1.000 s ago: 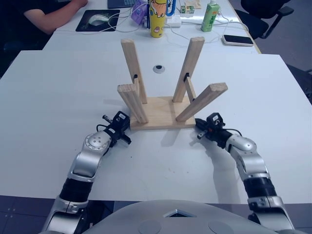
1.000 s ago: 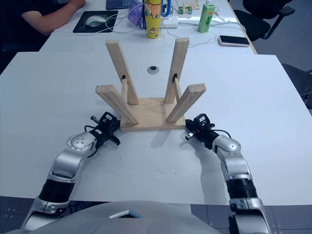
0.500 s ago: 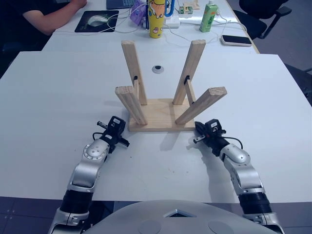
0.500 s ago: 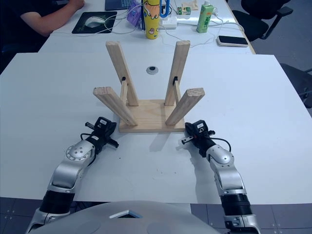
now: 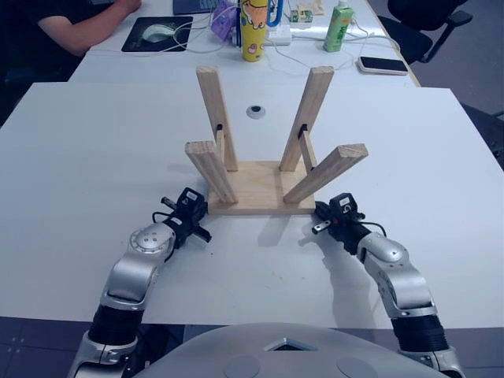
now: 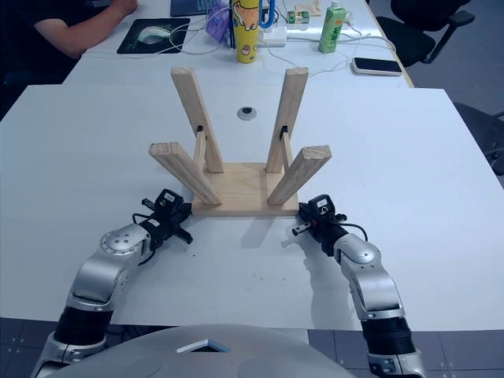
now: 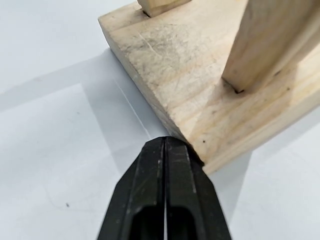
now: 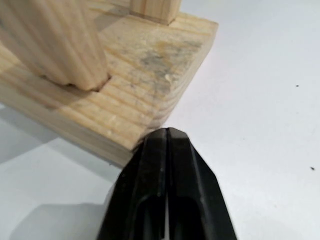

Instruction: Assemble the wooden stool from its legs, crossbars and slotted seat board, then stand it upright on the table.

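Note:
The wooden stool stands upside down in the middle of the white table (image 5: pixel 94 157). Its seat board (image 5: pixel 258 187) lies flat, and its legs rise from it, two far ones (image 5: pixel 216 118) (image 5: pixel 313 114) and two near ones (image 5: pixel 209 169) (image 5: pixel 327 172), with crossbars between them. My left gripper (image 5: pixel 198 211) is shut, its tip (image 7: pixel 165 144) touching the board's near left corner (image 7: pixel 200 145). My right gripper (image 5: pixel 321 214) is also shut, its tip (image 8: pixel 167 134) against the near right corner (image 8: pixel 145 130). Neither gripper holds anything.
A round grommet (image 5: pixel 256 111) sits in the table behind the stool. On the desk beyond are a yellow cup (image 5: pixel 253 35), a green carton (image 5: pixel 339 27), a phone (image 5: pixel 384 64) and a mouse on a dark pad (image 5: pixel 157 33). Bare table lies to both sides.
Both grippers drew back a little from the seat board toward the table's near edge, and the left then edged back to its corner. The stool has slid a little toward the near edge.

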Robot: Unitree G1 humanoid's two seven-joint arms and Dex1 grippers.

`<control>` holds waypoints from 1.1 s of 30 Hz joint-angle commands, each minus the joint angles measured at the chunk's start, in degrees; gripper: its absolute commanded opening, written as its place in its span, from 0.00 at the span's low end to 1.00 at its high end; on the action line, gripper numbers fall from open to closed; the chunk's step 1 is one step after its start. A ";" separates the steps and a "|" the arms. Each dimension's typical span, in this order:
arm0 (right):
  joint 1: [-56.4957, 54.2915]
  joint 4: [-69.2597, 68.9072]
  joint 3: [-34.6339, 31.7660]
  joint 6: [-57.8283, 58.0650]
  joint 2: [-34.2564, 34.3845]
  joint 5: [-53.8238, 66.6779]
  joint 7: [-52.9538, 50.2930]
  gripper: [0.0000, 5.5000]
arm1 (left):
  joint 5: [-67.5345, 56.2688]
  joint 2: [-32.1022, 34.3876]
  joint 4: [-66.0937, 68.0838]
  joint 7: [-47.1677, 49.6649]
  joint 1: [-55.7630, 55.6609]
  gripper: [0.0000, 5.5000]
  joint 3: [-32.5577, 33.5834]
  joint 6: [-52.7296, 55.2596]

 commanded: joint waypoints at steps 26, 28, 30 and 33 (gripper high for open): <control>-17.08 -22.48 -5.28 27.17 -0.37 30.83 8.44 0.00 | -20.40 2.02 -15.09 -10.48 -18.97 0.00 9.72 21.23; -17.74 -22.11 -5.64 27.51 -0.58 31.48 8.49 0.00 | -20.68 2.61 -14.67 -10.64 -19.13 0.00 10.16 21.11; -17.20 -20.39 -5.88 26.29 -1.68 29.65 8.67 0.00 | -19.18 4.23 -13.29 -10.99 -18.25 0.00 10.20 18.49; -15.56 -16.97 -7.24 22.19 -2.96 25.96 9.31 0.00 | -15.17 7.12 -11.26 -11.24 -16.62 0.00 10.40 11.52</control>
